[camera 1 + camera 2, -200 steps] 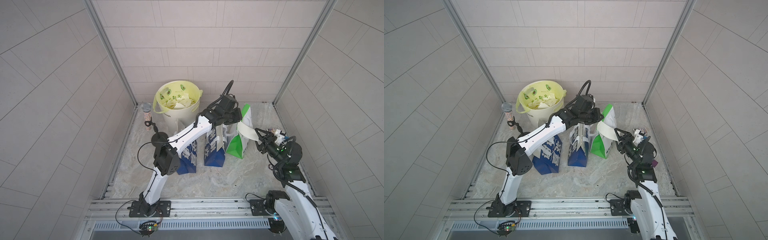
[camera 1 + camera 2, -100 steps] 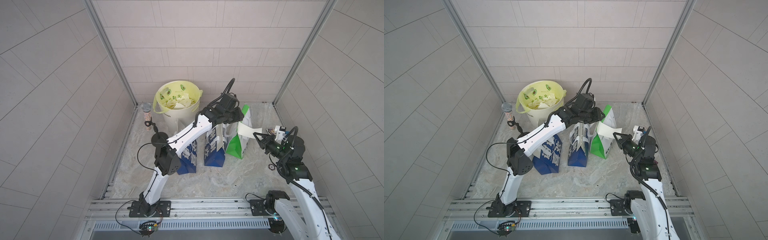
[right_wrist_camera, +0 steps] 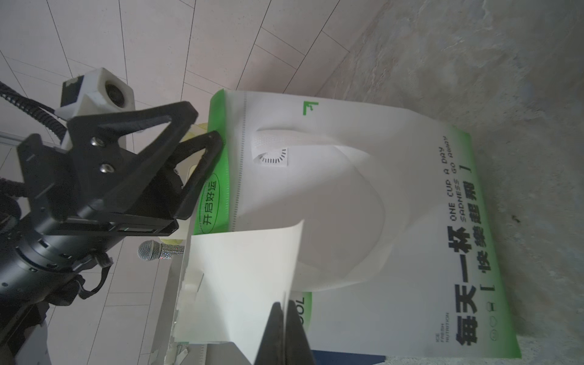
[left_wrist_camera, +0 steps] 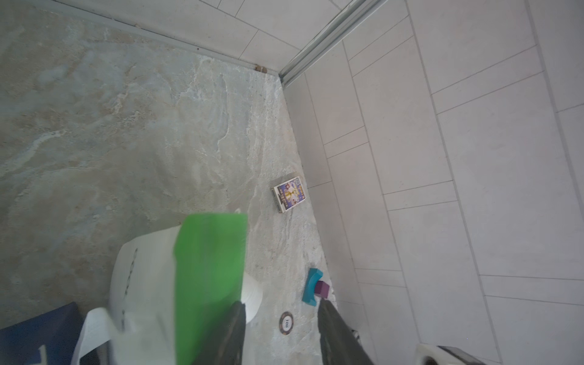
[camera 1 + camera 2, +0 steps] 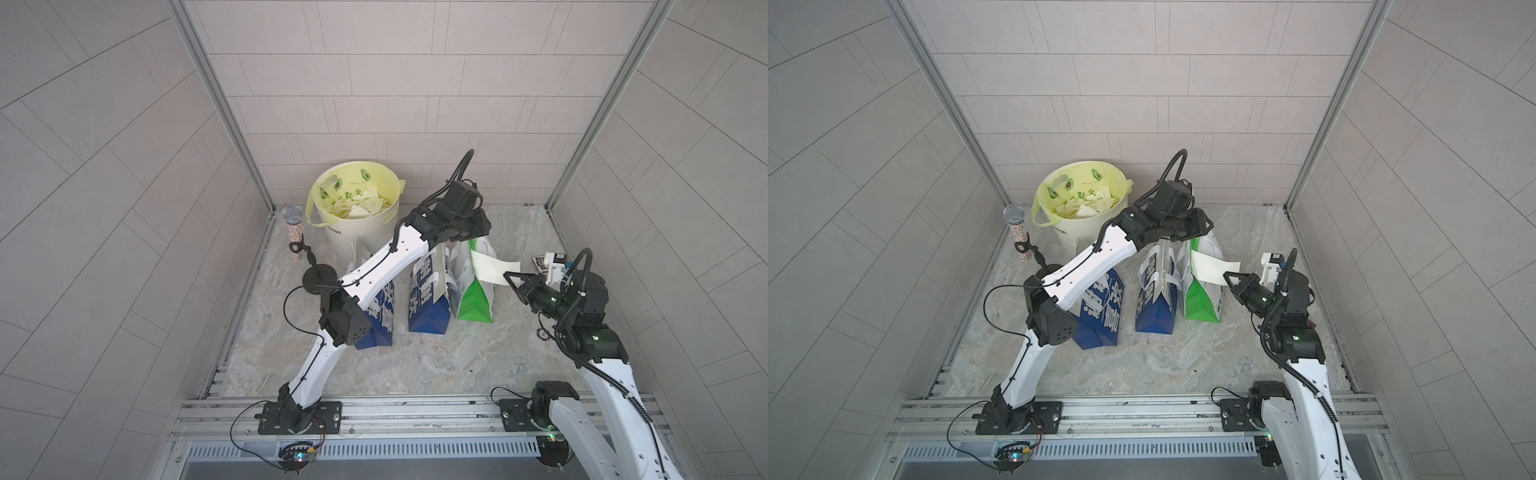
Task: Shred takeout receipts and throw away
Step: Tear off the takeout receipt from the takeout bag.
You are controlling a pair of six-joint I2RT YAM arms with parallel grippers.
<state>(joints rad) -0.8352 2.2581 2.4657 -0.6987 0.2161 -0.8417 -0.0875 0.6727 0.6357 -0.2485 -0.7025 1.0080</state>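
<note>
Pinches the near end of the receipt (image 5: 492, 266) tight in the right hand (image 5: 508, 276), by the right edge of the worktop (image 5: 415, 365). Stretches its long axis leftward to the green-and-white bag (image 5: 473, 299) (thin, limp, curling paper). Keeps the left hand (image 3: 207, 124) parted at that bag's top rim, nearest the slip's far end. Farther back, torn scraps (image 5: 357, 205) in the lined bin (image 5: 353, 241).

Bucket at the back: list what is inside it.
Inside the bucket, torn white paper scraps lie piled on a yellow-green liner bag printed with avocados. Whatever lies beneath the top scraps is covered, and the bucket's bottom cannot be seen.
</note>
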